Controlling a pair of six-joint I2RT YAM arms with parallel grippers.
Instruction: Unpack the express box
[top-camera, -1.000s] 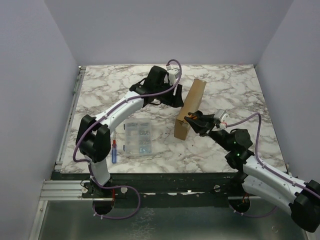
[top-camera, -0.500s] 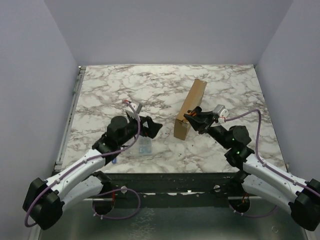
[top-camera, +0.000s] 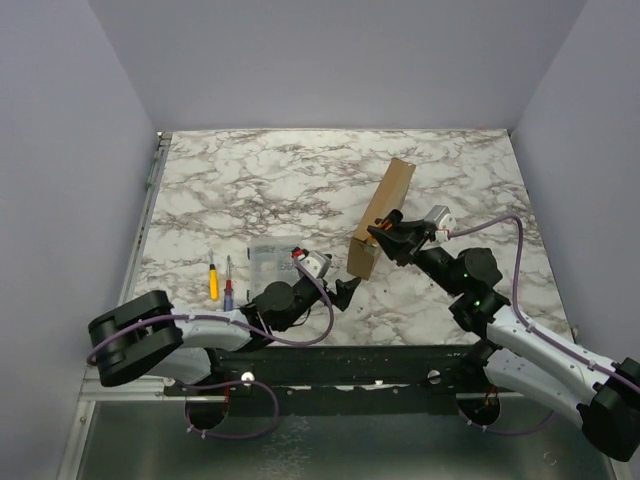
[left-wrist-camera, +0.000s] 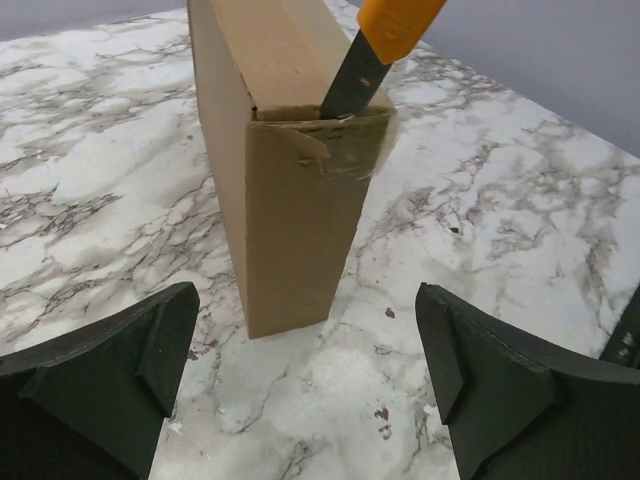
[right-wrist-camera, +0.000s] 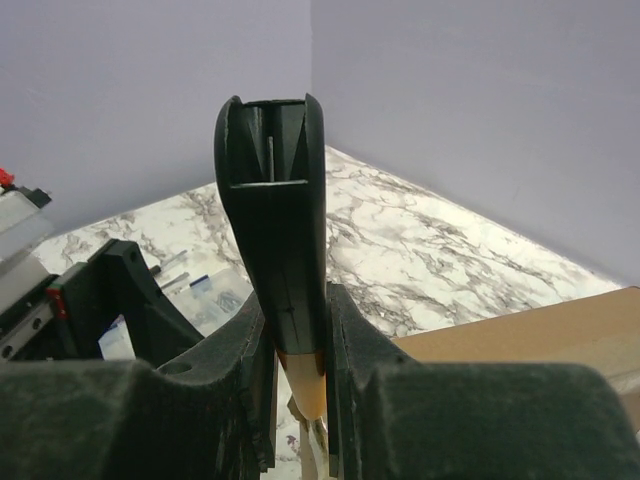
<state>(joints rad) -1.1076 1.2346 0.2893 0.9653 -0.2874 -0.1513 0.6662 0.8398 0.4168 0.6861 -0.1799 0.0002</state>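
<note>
Near the front edge, my left gripper (top-camera: 346, 291) has pulled back, spread wide, empty; right gripper (top-camera: 386, 238) pinches knife (left-wrist-camera: 392, 25) against box (left-wrist-camera: 290, 210).

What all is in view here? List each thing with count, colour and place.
flat brown cardboard express box: one, brown, standing on edge right of centre
orange-and-black utility knife: one, blade at the box's taped near end
clear plastic organizer case: one, transparent, near left
yellow-handled screwdriver: one, near left
red-and-blue-handled screwdriver: one, beside the yellow one
marble table: one, white with grey veins
left gripper: one, black, open, facing the box's near end
right gripper: one, black, shut on the utility knife
</note>
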